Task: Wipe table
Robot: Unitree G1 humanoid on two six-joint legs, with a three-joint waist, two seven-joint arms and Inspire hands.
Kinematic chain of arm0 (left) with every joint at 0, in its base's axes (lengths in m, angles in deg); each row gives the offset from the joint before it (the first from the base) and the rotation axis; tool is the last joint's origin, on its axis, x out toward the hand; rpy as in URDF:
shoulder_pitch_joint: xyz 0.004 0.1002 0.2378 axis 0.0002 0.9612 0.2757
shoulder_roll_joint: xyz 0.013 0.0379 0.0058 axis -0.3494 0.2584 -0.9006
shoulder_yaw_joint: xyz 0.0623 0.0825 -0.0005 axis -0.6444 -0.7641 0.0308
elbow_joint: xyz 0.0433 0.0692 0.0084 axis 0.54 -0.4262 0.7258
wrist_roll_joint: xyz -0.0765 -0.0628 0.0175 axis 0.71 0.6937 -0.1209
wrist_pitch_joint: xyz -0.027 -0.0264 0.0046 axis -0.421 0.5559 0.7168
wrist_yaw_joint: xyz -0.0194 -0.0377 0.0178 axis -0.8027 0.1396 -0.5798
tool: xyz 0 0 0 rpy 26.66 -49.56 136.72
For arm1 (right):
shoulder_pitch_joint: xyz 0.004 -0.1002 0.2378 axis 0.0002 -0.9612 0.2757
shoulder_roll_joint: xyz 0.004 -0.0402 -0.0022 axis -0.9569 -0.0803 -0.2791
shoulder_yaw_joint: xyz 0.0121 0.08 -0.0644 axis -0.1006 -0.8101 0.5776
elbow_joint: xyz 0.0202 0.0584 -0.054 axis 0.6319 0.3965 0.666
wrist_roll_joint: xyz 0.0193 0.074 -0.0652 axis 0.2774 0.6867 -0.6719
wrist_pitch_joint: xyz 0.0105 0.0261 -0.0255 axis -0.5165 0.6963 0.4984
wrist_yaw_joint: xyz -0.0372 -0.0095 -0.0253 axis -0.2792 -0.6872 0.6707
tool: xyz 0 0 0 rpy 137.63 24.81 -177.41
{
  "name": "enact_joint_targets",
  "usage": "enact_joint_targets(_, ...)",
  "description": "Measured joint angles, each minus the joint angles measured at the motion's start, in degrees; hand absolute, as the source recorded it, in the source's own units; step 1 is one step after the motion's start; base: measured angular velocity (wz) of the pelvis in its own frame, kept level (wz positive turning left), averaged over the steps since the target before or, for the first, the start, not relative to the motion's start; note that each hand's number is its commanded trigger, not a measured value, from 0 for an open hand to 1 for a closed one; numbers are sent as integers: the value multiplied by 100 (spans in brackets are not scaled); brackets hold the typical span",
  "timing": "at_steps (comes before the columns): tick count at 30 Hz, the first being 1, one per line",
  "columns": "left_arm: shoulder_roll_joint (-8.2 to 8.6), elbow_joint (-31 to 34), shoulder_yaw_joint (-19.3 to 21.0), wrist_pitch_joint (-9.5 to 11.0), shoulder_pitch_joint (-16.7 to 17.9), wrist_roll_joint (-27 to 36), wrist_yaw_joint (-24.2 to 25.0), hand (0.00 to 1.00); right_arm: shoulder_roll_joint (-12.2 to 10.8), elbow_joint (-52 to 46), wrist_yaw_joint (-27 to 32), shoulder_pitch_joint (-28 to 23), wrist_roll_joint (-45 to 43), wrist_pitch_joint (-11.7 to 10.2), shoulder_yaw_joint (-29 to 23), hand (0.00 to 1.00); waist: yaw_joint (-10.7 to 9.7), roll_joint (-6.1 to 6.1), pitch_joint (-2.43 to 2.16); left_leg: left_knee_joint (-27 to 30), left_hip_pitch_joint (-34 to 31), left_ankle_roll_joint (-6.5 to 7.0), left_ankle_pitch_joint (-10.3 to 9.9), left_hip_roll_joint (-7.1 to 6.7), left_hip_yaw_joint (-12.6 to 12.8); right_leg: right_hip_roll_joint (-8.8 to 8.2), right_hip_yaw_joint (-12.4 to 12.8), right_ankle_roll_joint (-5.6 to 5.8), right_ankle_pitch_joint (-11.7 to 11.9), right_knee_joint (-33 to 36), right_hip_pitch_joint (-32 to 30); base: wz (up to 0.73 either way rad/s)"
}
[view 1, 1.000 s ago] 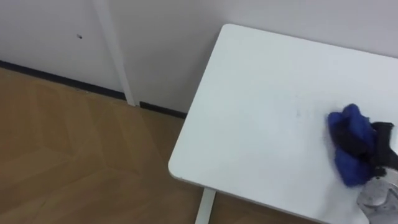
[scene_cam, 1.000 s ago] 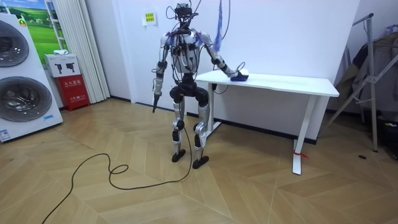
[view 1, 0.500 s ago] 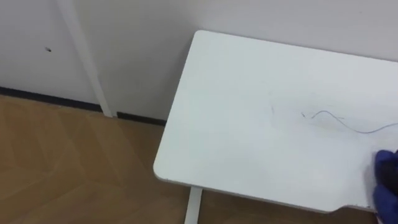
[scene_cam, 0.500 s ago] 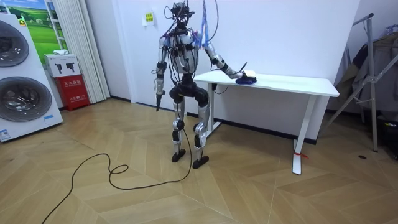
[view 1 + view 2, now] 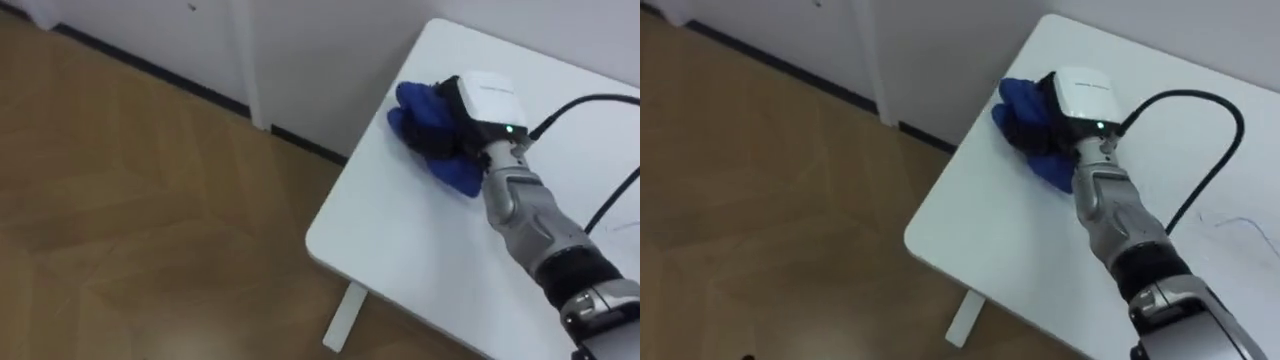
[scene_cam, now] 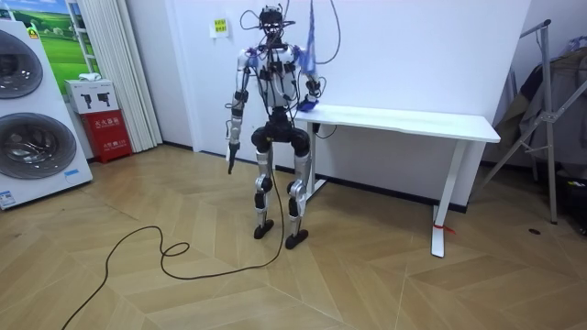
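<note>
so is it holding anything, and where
The right hand lies on the bunched middle of the blue cloth at the table corner; whether it grips or presses cannot be told.

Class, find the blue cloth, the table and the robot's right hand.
cloth [image 5: 412,105]: left eye view, bunched upper part.
table [image 5: 400,240]: left eye view, bare top.
right hand [image 5: 478,115]: left eye view, its back.

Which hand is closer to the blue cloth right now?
Right. Right hand is on the cloth at the table corner; left hand hangs at its side, well off.
</note>
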Motion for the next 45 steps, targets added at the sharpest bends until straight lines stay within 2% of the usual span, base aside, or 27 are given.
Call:
enact_joint_targets(1,-6,-3,2,0,-2,-6,0,0,2,95,59,-3,358,-139,-96,100,-23,-11,10,4,-42,0,0,-10,-6,-5,-5,1,1,-12,-21,13)
enact_joint_targets(3,-14,-23,1,1,-35,-4,10,0,13,187,73,-29,762,-246,-286,100,-72,-2,22,5,-94,1,0,-40,-45,-14,-31,3,2,-67,0,6)
enact_joint_targets(6,-48,-10,4,20,-243,6,20,0,88,428,148,-103,1237,-541,-605,100,-139,40,49,6,-149,13,7,-78,-49,-55,-145,34,-17,-96,-12,8)
enact_joint_targets(7,-86,-4,1,25,-339,53,21,0,96,553,203,-143,1426,-655,-741,100,-229,59,61,17,-206,34,20,-91,-49,-70,-150,45,-24,-98,-62,13)
enact_joint_targets(11,-207,-8,6,71,-528,146,29,0,134,664,494,-275,1531,-790,-1177,100,-439,81,54,90,-421,68,42,-113,32,-93,-153,62,-15,-87,-228,2)
enact_joint_targets(12,-217,16,9,70,-533,241,13,0,142,785,628,-312,1552,-818,-1391,100,-583,114,56,170,-506,74,39,-129,28,-97,-163,70,-10,-87,-247,10)
enact_joint_targets(13,-215,22,7,72,-531,339,4,0,188,892,763,-392,1705,-840,-1588,100,-691,128,21,209,-576,83,33,-133,38,-100,-163,82,-3,-77,-302,11)
enact_joint_targets(16,-216,28,21,70,-539,598,-59,0,389,1142,936,-596,2085,-881,-1864,100,-838,140,-4,214,-600,96,41,-138,81,-109,-159,93,4,-80,-319,-1)
enact_joint_targets(18,-211,22,205,51,-529,611,-138,0,527,1284,1076,-1001,2198,-886,-2357,100,-981,170,-111,211,-578,100,44,-140,81,-109,-138,102,9,-82,-296,2)
enact_joint_targets(19,-212,18,257,52,-497,612,-184,0,557,1360,1203,-1189,2201,-888,-2564,100,-1060,201,-138,206,-528,101,44,-135,95,-108,-140,102,9,-79,-245,-6)
enact_joint_targets(22,-207,29,252,69,-461,700,-234,0,624,1426,1456,-1586,2267,-889,-2837,100,-1212,247,-161,194,-458,98,44,-111,136,-95,-135,102,9,-79,-185,-9)
enact_joint_targets(25,-186,45,252,129,-485,702,-236,0,650,1458,1611,-1774,2277,-887,-2997,100,-1337,268,-158,198,-502,75,52,-85,162,-71,-89,98,11,-80,-206,-8)
enact_joint_targets(29,-165,31,176,162,-522,722,-232,0,681,1433,1764,-1788,2263,-844,-3024,100,-1277,314,-159,188,-521,58,63,-40,290,-57,22,54,39,-43,-297,-17)
enact_joint_targets(30,-128,10,162,161,-526,725,-230,0,682,1423,1809,-1673,2221,-778,-2991,100,-1233,348,-138,178,-511,59,65,-15,373,-57,92,42,48,11,-346,-39)
enact_joint_targets(32,-67,9,143,162,-545,723,-228,0,687,1330,1873,-1580,2178,-623,-2866,100,-1111,364,-126,172,-515,52,80,-3,438,-50,183,20,65,41,-417,-32)
enact_joint_targets(34,-36,-26,-42,160,-489,722,-161,0,682,1227,1887,-1350,2110,-353,-2691,100,-956,361,-110,147,-506,41,89,52,591,-21,335,-17,100,71,-517,-37)
enact_joint_targets(35,-25,-39,-60,140,-476,722,-132,0,677,1193,1861,-1233,1972,-265,-2664,100,-968,385,-92,151,-527,38,90,61,597,-19,337,-23,107,78,-542,-32)
enact_joint_targets(37,-10,-55,-165,118,-524,751,-73,0,658,947,1773,-802,1757,50,-2229,100,-904,415,-58,136,-644,10,135,102,694,-1,395,-66,134,136,-743,-22)
enact_joint_targets(38,-8,-106,-165,117,-549,762,-72,0,644,941,1736,-645,1737,85,-2050,100,-859,413,-53,118,-674,-1,163,118,723,15,425,-87,149,137,-799,-22)
enact_joint_targets(39,-6,-200,-178,112,-656,759,-69,0,637,941,1632,-362,1691,109,-1703,100,-792,406,-18,84,-693,-22,212,134,720,34,432,-106,162,141,-853,-8)
enact_joint_targets(41,-13,-201,-280,110,-694,767,-15,0,597,940,1435,93,1418,152,-1256,100,-660,370,13,2,-723,-57,297,152,719,53,441,-134,167,147,-957,0)
enact_joint_targets(43,-19,-205,-398,65,-763,785,39,0,599,943,1164,608,1236,155,-598,100,-485,275,72,-100,-790,-87,374,166,691,76,454,-168,155,155,-1073,9)
enact_joint_targets(45,-35,-205,-523,41,-772,787,52,0,603,975,1022,814,1241,138,-426,100,-345,217,95,-84,-870,-98,381,162,586,82,374,-174,150,130,-1093,31)
